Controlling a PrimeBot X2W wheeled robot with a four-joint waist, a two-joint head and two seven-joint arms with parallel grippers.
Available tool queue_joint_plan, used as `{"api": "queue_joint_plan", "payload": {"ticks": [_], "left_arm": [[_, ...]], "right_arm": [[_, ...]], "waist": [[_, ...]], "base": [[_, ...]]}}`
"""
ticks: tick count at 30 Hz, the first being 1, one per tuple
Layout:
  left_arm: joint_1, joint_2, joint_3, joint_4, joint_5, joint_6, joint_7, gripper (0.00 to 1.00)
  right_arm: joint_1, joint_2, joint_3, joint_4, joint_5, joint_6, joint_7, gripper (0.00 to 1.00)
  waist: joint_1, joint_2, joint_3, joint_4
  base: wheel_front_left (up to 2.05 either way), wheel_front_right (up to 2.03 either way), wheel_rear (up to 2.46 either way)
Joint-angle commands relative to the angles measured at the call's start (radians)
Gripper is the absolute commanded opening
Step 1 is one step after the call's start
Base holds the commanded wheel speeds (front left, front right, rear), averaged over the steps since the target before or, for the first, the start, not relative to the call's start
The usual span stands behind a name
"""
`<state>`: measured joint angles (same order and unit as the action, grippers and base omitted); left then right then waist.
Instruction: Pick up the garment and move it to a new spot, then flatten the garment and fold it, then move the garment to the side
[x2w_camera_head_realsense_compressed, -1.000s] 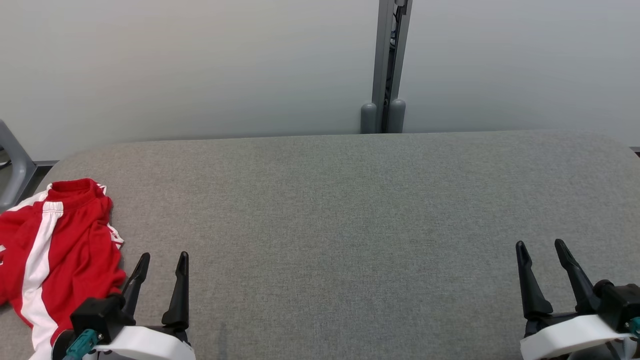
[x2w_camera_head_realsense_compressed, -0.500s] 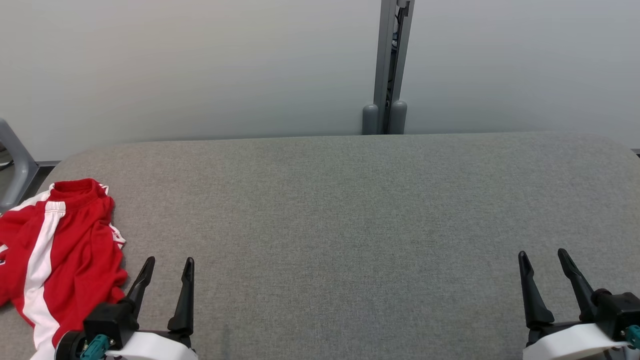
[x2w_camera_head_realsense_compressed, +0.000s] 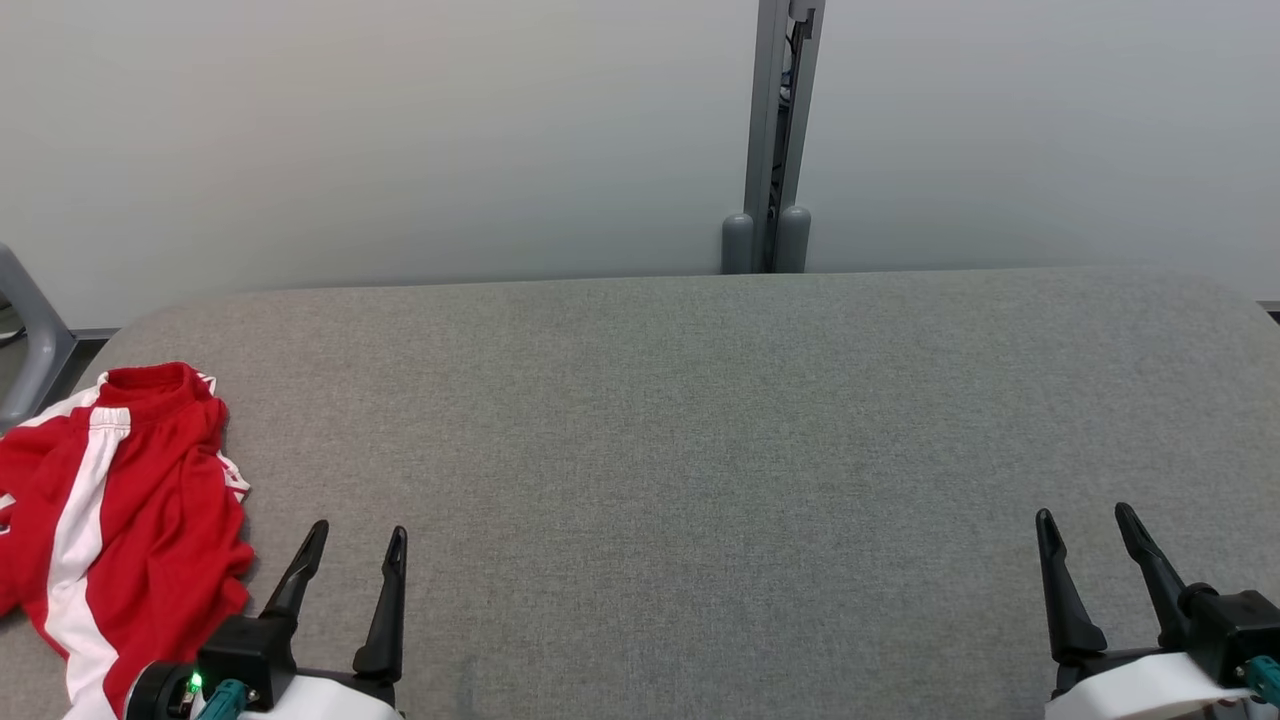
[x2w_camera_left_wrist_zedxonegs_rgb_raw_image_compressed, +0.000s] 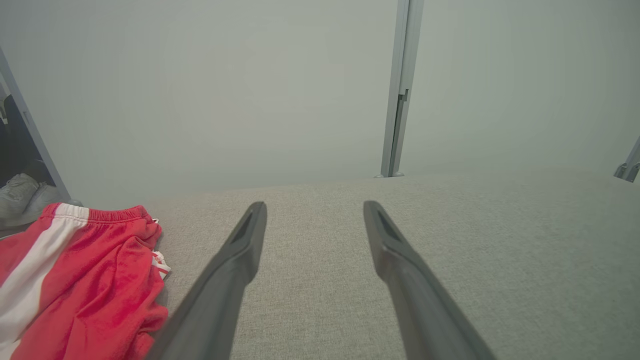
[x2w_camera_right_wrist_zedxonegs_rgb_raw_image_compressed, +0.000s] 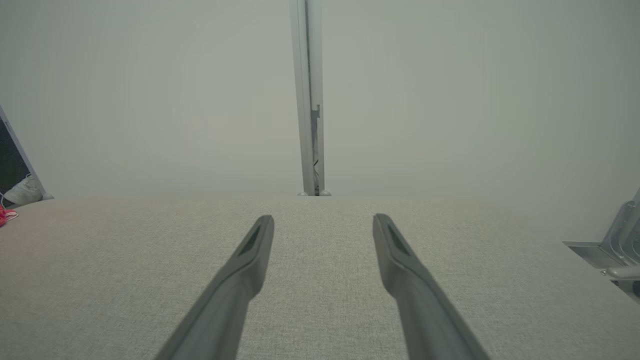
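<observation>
A crumpled red garment (x2w_camera_head_realsense_compressed: 130, 520) with white side stripes lies at the left end of the grey fabric table (x2w_camera_head_realsense_compressed: 700, 450). The left wrist view has the garment (x2w_camera_left_wrist_zedxonegs_rgb_raw_image_compressed: 85, 285) at its lower left, waistband at the far side. My left gripper (x2w_camera_head_realsense_compressed: 358, 540) stands open just right of the garment, apart from it, with nothing between its fingers (x2w_camera_left_wrist_zedxonegs_rgb_raw_image_compressed: 240, 250). At the table's near right my right gripper (x2w_camera_head_realsense_compressed: 1085, 525) is open and empty too. A sliver of red garment (x2w_camera_right_wrist_zedxonegs_rgb_raw_image_compressed: 6, 216) shows at the left edge of the right wrist view.
A pale wall with a grey vertical post (x2w_camera_head_realsense_compressed: 770, 140) runs behind the table. A grey metal frame leg (x2w_camera_head_realsense_compressed: 30, 330) stands off the left end, and metal brackets (x2w_camera_right_wrist_zedxonegs_rgb_raw_image_compressed: 617, 240) off the right end. Pale shoes (x2w_camera_left_wrist_zedxonegs_rgb_raw_image_compressed: 22, 192) sit beyond the left edge.
My left gripper has drifted to the right and slightly down the head view, away from the garment's edge. The right gripper sank a little. The garment lies as before.
</observation>
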<state>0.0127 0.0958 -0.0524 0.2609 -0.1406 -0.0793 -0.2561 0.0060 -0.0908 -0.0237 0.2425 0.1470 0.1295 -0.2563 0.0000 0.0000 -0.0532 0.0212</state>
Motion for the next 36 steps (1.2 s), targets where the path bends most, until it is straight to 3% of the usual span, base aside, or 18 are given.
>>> {"api": "queue_joint_plan", "payload": {"ticks": [1, 23, 28, 36], "left_arm": [[-0.012, 0.004, -0.001, 0.001, 0.019, -0.003, -0.008, 1.0], [-0.021, -0.019, 0.043, 0.029, -0.005, -0.006, -0.01, 1.0], [-0.026, -0.021, 0.054, 0.033, -0.009, -0.005, -0.01, 1.0], [-0.043, -0.007, 0.081, 0.04, -0.011, -0.013, -0.01, 1.0]], "right_arm": [[0.001, -0.003, -0.004, 0.003, -0.017, 0.002, -0.009, 1.0], [0.004, 0.004, -0.013, -0.002, 0.016, 0.002, -0.01, 1.0], [0.005, 0.007, -0.012, -0.006, 0.011, 0.002, -0.01, 1.0], [-0.001, 0.012, 0.017, -0.022, 0.018, 0.002, -0.009, 1.0]], "waist": [[0.0, 0.0, 0.0, 0.0], [0.0, 0.0, 0.003, 0.019], [0.0, 0.0, 0.004, 0.049], [0.0, 0.0, 0.006, 0.159]], "base": [[0.0, 0.0, 0.0], [0.0, 0.0, 0.0], [0.0, 0.0, 0.0], [0.0, 0.0, 0.0]]}}
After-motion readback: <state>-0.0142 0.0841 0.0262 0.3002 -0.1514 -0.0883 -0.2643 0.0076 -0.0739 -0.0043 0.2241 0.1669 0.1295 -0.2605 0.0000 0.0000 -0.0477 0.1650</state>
